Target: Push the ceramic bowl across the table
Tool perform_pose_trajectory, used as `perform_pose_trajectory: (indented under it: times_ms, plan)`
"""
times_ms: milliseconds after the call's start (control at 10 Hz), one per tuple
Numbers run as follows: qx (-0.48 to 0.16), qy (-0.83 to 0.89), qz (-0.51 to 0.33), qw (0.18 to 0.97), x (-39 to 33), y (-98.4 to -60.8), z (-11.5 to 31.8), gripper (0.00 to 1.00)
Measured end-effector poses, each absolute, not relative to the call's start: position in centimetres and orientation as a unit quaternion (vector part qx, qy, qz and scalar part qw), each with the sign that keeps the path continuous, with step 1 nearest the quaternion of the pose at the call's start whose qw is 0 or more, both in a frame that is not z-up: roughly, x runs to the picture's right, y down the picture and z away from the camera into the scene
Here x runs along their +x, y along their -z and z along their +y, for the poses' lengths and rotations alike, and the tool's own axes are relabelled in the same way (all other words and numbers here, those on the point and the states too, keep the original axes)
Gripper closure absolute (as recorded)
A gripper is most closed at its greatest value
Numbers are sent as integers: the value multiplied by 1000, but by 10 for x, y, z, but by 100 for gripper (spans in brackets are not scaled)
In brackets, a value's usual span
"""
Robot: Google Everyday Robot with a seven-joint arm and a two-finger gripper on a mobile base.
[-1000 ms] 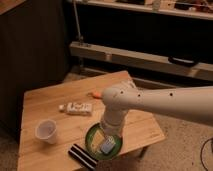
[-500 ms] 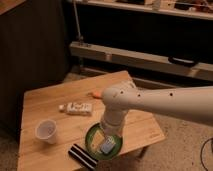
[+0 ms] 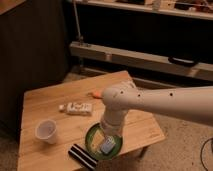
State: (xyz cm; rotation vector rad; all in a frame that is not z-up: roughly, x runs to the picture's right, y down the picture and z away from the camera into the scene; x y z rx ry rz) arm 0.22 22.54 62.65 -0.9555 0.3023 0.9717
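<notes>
The green ceramic bowl (image 3: 91, 140) sits near the front edge of the light wooden plank table (image 3: 50, 97), right of its middle. My white arm comes in from the right and bends down over the bowl. My gripper (image 3: 107, 145) points down high above the bowl and hides part of it.
A black-and-white striped flat block (image 3: 81, 156) lies just left of the bowl at the front edge. A small white cup (image 3: 46, 131) stands at the front left. A white packet (image 3: 76, 107) lies mid-table, with a small orange thing (image 3: 95, 94) behind it. Dark shelving stands behind.
</notes>
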Motion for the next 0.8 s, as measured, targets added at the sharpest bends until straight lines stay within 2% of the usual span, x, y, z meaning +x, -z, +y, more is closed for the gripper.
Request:
perform_pose_trajectory:
  times_ms: [500, 800]
  plan:
    - [-439, -447, 140, 767, 3, -627, 226, 20]
    - [-409, -441, 131, 788, 22, -640, 244, 20]
